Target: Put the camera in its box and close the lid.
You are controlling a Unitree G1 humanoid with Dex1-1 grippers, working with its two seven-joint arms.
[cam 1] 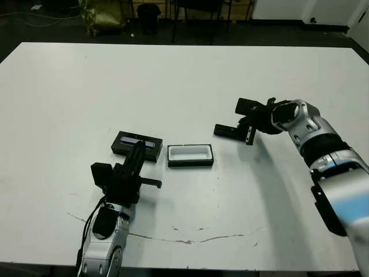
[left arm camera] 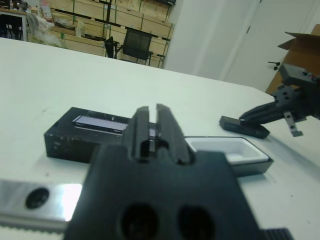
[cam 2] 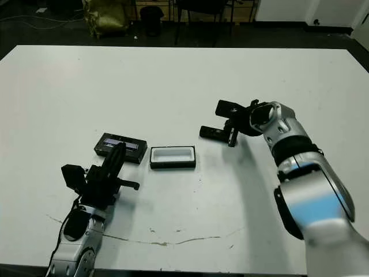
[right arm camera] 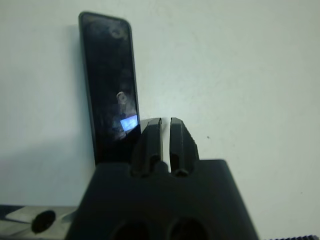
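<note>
The camera (cam 1: 228, 131) is a slim black bar lying flat on the table, right of the box (cam 1: 190, 155). The box is a shallow tray with a white lining and nothing inside. Left of the box lies the black lid (cam 1: 128, 143), its glossy strip facing up. My right gripper (cam 1: 248, 137) is shut and holds nothing. Its tips rest just beside the camera's (right arm camera: 109, 85) right end, with the bar lying alongside the fingers (right arm camera: 153, 135). My left gripper (left arm camera: 152, 111) is shut and holds nothing. It hovers near the table's front and points toward the lid (left arm camera: 85, 131).
The white table (cam 1: 184, 81) stretches wide behind the objects. A thin cracked line (cam 1: 173, 238) marks its surface near the front edge. Beyond the far edge are a dark floor, chairs and a yellow-green bag (cam 1: 104, 16).
</note>
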